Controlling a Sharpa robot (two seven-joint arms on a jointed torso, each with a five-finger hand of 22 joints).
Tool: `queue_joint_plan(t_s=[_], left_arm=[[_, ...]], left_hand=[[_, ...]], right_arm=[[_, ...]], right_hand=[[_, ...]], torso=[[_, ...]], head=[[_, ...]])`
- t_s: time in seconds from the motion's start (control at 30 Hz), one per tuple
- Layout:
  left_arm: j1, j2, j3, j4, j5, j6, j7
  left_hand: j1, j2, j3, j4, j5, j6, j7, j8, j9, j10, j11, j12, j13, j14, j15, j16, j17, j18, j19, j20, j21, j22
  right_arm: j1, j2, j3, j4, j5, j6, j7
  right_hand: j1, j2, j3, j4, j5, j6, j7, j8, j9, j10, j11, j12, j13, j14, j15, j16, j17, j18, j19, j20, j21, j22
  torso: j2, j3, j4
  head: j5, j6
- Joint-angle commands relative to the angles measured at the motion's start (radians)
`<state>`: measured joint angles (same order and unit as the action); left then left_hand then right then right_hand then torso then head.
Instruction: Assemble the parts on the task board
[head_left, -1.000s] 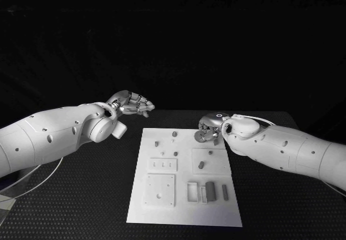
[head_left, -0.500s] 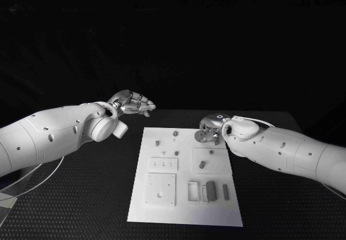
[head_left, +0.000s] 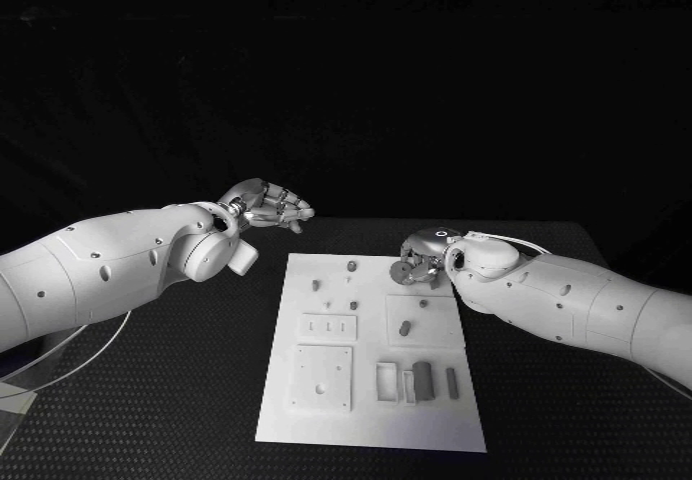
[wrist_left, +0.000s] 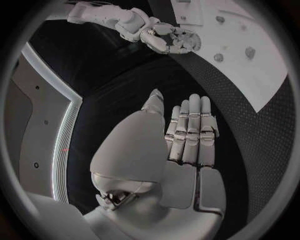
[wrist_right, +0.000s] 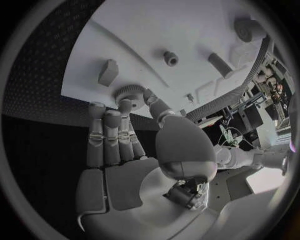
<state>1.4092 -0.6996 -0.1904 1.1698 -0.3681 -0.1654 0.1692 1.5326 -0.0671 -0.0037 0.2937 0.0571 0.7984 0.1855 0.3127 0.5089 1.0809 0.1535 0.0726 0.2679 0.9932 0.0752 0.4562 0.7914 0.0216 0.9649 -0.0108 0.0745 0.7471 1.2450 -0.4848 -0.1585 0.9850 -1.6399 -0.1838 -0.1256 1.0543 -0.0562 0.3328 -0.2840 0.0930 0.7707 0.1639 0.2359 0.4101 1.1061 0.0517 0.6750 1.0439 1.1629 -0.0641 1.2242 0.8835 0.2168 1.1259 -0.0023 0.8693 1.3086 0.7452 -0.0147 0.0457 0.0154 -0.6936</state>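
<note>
The white task board (head_left: 368, 410) lies lengthwise in the middle of the table. My right hand (head_left: 418, 260) hovers low at its far right corner. There the thumb and fingertips (wrist_right: 125, 107) pinch a round knurled grey part (wrist_right: 129, 93), which shows under the hand as a disc (head_left: 401, 270). Small grey pegs (head_left: 351, 267) (head_left: 316, 285) (head_left: 405, 327) stand on the far half of the board. My left hand (head_left: 267, 208) is raised off the board's far left corner, its fingers (wrist_left: 189, 130) straight and side by side, holding nothing.
The near half of the board carries a square plate (head_left: 320, 378), a smaller plate (head_left: 327, 327), an upright frame (head_left: 385, 382), a dark block (head_left: 421, 378) and a thin bar (head_left: 451, 383). Black matting (head_left: 173, 400) flanks the board on both sides.
</note>
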Motion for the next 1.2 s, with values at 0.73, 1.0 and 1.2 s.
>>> queue_joint_plan(t_s=[0.73, 1.0, 1.2], left_arm=[[0.001, -0.002, 0.001, 0.012, 0.005, 0.017, 0.003], [0.001, -0.005, 0.001, 0.017, 0.005, 0.016, 0.002], [0.001, -0.007, 0.001, 0.018, 0.005, 0.017, 0.002]], left_hand=[[-0.011, -0.005, 0.007, -0.002, -0.006, -0.003, 0.009, -0.006, 0.002, -0.007, 0.002, -0.006, 0.002, -0.006, 0.002, -0.007, 0.003, -0.018, -0.003, -0.009, -0.006, -0.002], [-0.011, -0.005, 0.007, -0.002, -0.006, -0.003, 0.009, -0.007, 0.002, -0.007, 0.002, -0.006, 0.002, -0.006, 0.002, -0.008, 0.003, -0.019, -0.003, -0.009, -0.006, -0.002], [-0.011, -0.006, 0.007, -0.001, -0.007, -0.003, 0.009, -0.007, 0.002, -0.007, 0.002, -0.006, 0.002, -0.006, 0.002, -0.008, 0.003, -0.019, -0.003, -0.009, -0.006, -0.002]], right_arm=[[-0.001, 0.019, 0.0, -0.033, 0.04, 0.07, 0.018], [-0.001, 0.021, 0.0, -0.033, 0.041, 0.072, 0.014], [-0.001, 0.025, 0.0, -0.036, 0.046, 0.075, 0.016]], right_hand=[[-0.03, 0.105, 0.011, -0.005, 0.003, 0.024, -0.009, 0.009, 0.0, -0.015, -0.01, 0.102, 0.067, -0.001, -0.004, 0.077, 0.05, 0.045, -0.016, -0.023, 0.075, 0.023], [-0.054, 0.054, 0.006, 0.004, 0.004, 0.012, -0.005, 0.002, -0.005, -0.02, -0.007, 0.11, 0.066, -0.004, -0.001, 0.081, 0.053, 0.045, -0.018, -0.024, 0.082, 0.021], [-0.067, 0.031, 0.015, 0.013, 0.004, 0.009, -0.001, 0.0, -0.006, -0.022, -0.003, 0.114, 0.064, -0.005, 0.003, 0.081, 0.054, 0.045, -0.018, -0.025, 0.083, 0.019]], torso=[[0.001, 0.0013, -0.0004], [0.0, 0.0005, -0.001], [0.001, 0.0003, -0.001]], head=[[0.004, -0.005], [0.006, -0.008], [0.008, -0.013]])
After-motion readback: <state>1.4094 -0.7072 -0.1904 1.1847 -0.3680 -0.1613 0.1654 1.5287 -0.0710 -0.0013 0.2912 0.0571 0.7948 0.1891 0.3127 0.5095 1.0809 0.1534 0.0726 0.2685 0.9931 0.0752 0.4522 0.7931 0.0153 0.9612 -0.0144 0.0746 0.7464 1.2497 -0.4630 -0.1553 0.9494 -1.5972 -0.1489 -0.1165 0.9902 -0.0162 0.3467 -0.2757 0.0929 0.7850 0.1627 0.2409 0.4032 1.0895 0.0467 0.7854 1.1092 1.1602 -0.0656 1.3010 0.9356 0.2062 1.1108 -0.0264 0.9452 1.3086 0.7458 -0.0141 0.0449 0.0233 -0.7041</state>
